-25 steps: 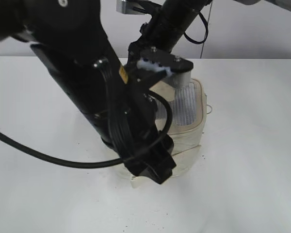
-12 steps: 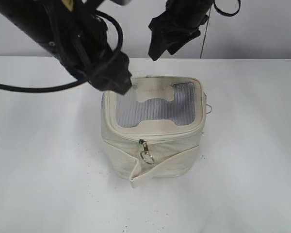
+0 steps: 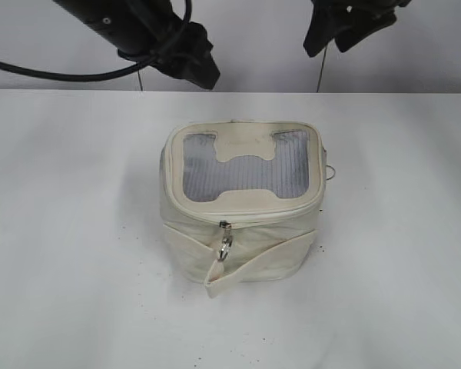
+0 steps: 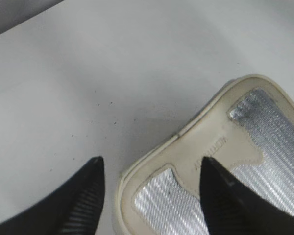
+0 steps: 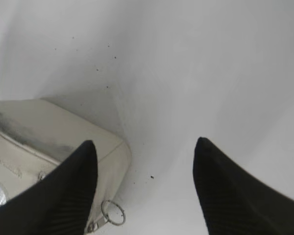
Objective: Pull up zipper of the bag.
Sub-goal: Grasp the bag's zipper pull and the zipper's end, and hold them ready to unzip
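Observation:
The cream bag point(image 3: 242, 207) stands in the middle of the white table, its lid with the grey ribbed window point(image 3: 246, 165) facing up. The zipper track runs round the lid edge. One silver pull with a wire ring point(image 3: 226, 244) hangs at the front; a second ring point(image 3: 332, 171) shows at the right side, and in the right wrist view point(image 5: 112, 213). My left gripper point(image 4: 149, 164) is open, high above the bag's back left corner point(image 4: 186, 161). My right gripper point(image 5: 144, 149) is open, high above the table beside the bag's back right corner point(image 5: 59, 132). Both hold nothing.
The loose cream band point(image 3: 250, 265) wraps the bag's front and its end sticks out at the lower left. The white table point(image 3: 77, 231) has small dark specks around the bag. A grey wall runs behind the table's far edge.
Both arms have lifted up and away from the bag, the left to the upper left, the right to the upper right. The bag now stands uncovered, with the front pull hanging free.

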